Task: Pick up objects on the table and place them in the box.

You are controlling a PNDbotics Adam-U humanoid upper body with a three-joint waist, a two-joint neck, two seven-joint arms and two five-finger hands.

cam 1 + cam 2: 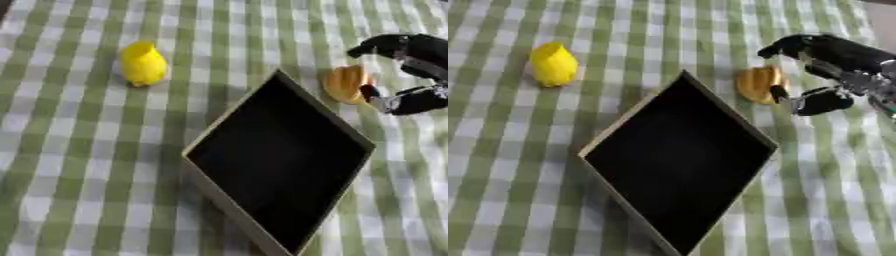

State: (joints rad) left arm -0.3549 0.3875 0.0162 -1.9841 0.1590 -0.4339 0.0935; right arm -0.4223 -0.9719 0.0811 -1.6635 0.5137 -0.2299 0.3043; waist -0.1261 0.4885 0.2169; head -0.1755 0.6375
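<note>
One robot hand, the right (820, 75), sits spread open and empty just right of the upright orange piece (759, 84).

Both eye views look steeply down from the head, close over the checked cloth (79, 165). They share the dark box (680, 160) at centre and a hand (833, 65) at two o'clock.

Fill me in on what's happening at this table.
The robot's right hand has reached in from the right and sits open at the right edge of an orange object on the green checked tablecloth, not closed on it. The black box lies beside it with nothing visible inside. A yellow object waits at far left. The left hand is out of view.
</note>
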